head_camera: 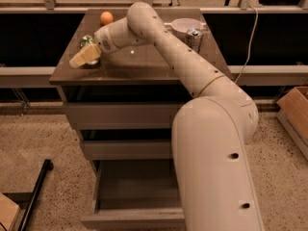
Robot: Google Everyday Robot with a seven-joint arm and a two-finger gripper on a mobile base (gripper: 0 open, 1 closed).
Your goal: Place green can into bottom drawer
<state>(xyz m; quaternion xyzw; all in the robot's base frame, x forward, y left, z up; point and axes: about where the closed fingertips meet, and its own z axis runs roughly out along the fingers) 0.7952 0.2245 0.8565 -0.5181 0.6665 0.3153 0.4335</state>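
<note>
Dim, warm light comes from above. A small glare spot shines on the dark cabinet top, just right of my gripper, which hangs over its left side. Shadow fills the open bottom drawer.

- The green can shows only as a shiny green part above the gripper and a silver end below it, at the left of the cabinet top.
- The gripper, low over that left side, covers the green can's middle part. Whether they touch cannot be told.
- The arm hides the right part of the open bottom drawer.
- The arm itself is cut off by the bottom edge.
- A box is cut off by the right edge.
- The silver can bears markings too small to read.
</note>
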